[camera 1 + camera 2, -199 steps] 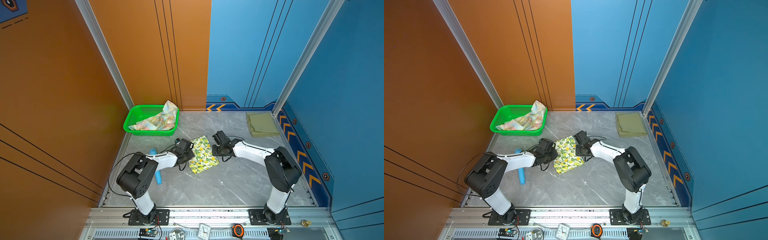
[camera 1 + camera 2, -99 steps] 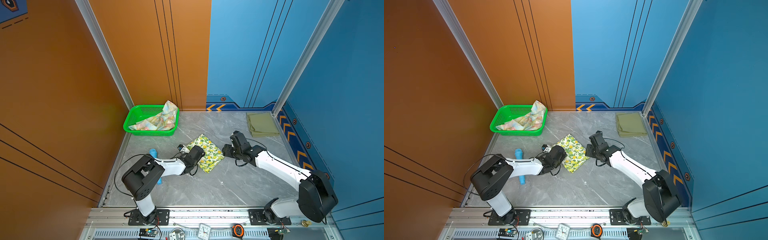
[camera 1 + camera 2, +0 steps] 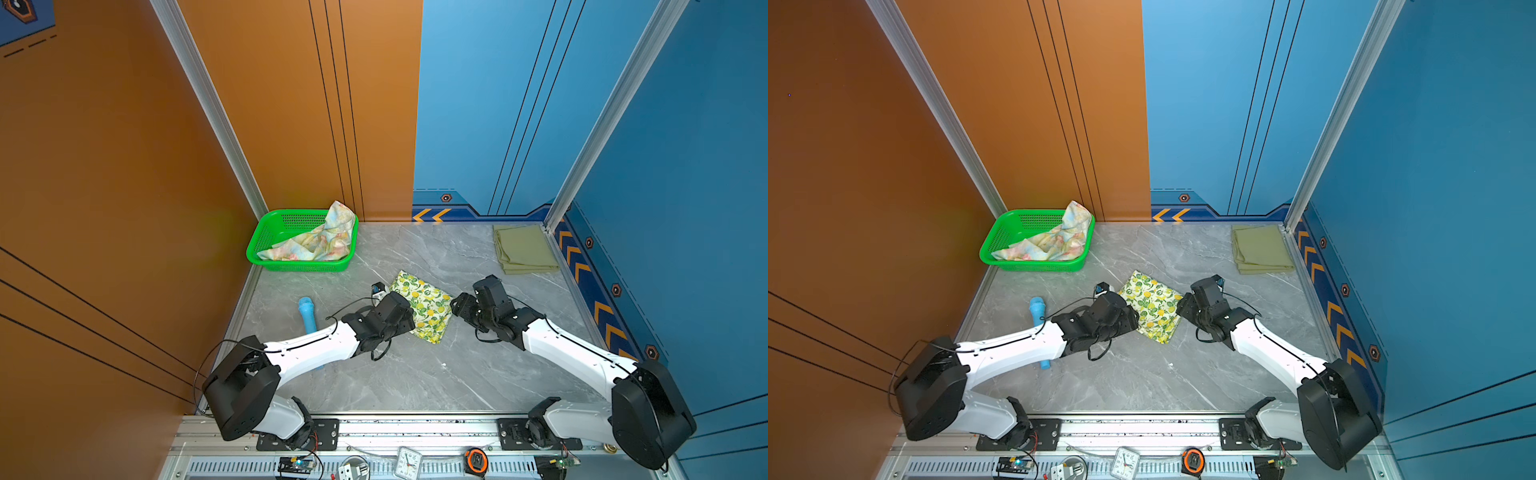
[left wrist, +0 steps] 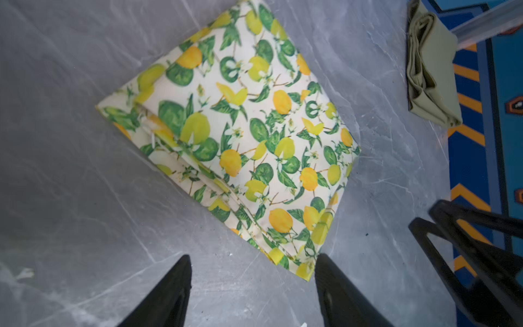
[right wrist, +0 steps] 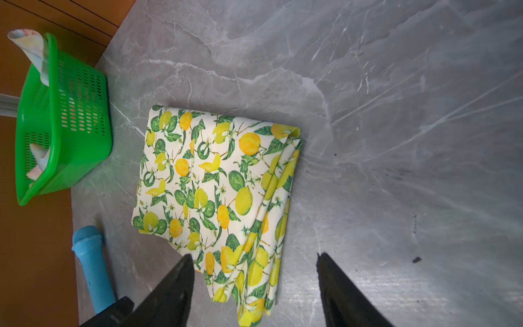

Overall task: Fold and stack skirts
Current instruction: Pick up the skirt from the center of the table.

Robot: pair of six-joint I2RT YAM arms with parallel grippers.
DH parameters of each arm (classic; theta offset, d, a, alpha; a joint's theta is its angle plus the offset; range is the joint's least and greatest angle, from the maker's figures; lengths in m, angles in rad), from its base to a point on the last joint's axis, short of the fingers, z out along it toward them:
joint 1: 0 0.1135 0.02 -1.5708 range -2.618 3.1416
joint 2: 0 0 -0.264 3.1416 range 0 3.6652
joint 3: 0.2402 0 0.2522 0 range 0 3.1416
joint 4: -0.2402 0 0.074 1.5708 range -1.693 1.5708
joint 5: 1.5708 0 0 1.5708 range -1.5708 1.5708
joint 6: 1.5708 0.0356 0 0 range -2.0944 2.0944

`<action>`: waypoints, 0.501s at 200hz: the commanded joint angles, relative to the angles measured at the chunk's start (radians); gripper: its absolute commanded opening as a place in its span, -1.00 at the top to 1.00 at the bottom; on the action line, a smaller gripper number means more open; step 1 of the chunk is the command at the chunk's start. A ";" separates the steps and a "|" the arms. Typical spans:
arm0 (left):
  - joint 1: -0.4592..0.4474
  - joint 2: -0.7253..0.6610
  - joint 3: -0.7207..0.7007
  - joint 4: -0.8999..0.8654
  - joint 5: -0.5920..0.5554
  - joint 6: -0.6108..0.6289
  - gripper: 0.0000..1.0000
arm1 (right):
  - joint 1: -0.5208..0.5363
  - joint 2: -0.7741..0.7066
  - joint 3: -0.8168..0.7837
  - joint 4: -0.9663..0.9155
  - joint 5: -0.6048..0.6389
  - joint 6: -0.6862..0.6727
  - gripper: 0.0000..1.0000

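Lemon-print skirt lies folded on the grey table. Left gripper hangs low at one corner, jaws wide, holding nothing; right gripper faces it across the cloth, equally spread and empty. Fold looks finished: next, I reckon, pinch the bundle's edges and carry it onto the folded olive-green skirt, far right corner. Both forearms stretch forward, wrists angled inward.

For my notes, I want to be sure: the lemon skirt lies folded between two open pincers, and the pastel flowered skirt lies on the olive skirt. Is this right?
One thing is wrong. Both top views show the pastel flowered skirt crumpled in the green basket, apart from the olive skirt. The lemon skirt does lie folded between the open left pincer and right pincer.
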 commanded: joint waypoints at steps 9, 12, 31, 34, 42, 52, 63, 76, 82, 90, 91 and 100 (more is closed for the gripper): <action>0.137 0.055 0.181 -0.189 0.058 0.280 -0.51 | 0.028 0.018 -0.013 0.083 -0.011 0.108 -0.50; 0.155 0.072 0.196 -0.195 0.073 0.288 -0.51 | 0.030 0.022 -0.014 0.085 -0.011 0.114 -0.50; 0.224 0.197 0.300 -0.234 0.143 0.362 -0.52 | 0.048 0.046 -0.015 0.097 -0.014 0.147 -0.50; 0.231 0.217 0.318 -0.245 0.147 0.370 -0.52 | 0.053 0.051 -0.014 0.097 -0.012 0.153 -0.50; 0.242 0.265 0.356 -0.257 0.155 0.396 -0.52 | 0.062 0.061 -0.014 0.100 -0.008 0.165 -0.50; 0.246 0.322 0.386 -0.258 0.154 0.425 -0.52 | 0.070 0.076 -0.013 0.108 -0.012 0.178 -0.50; 0.253 0.375 0.415 -0.267 0.173 0.440 -0.51 | 0.078 0.091 -0.012 0.114 -0.010 0.191 -0.50; 0.254 0.426 0.435 -0.267 0.181 0.461 -0.49 | 0.086 0.105 -0.009 0.117 -0.007 0.197 -0.49; 0.251 0.445 0.440 -0.267 0.171 0.475 -0.49 | 0.089 0.112 -0.009 0.117 -0.005 0.199 -0.49; 0.248 0.466 0.444 -0.268 0.158 0.490 -0.48 | 0.089 0.119 -0.011 0.120 -0.005 0.201 -0.48; 0.248 0.467 0.444 -0.269 0.157 0.492 -0.49 | 0.089 0.120 -0.011 0.120 -0.003 0.201 -0.48; 0.249 0.483 0.443 -0.267 0.145 0.495 -0.47 | 0.091 0.127 -0.012 0.122 -0.002 0.202 -0.47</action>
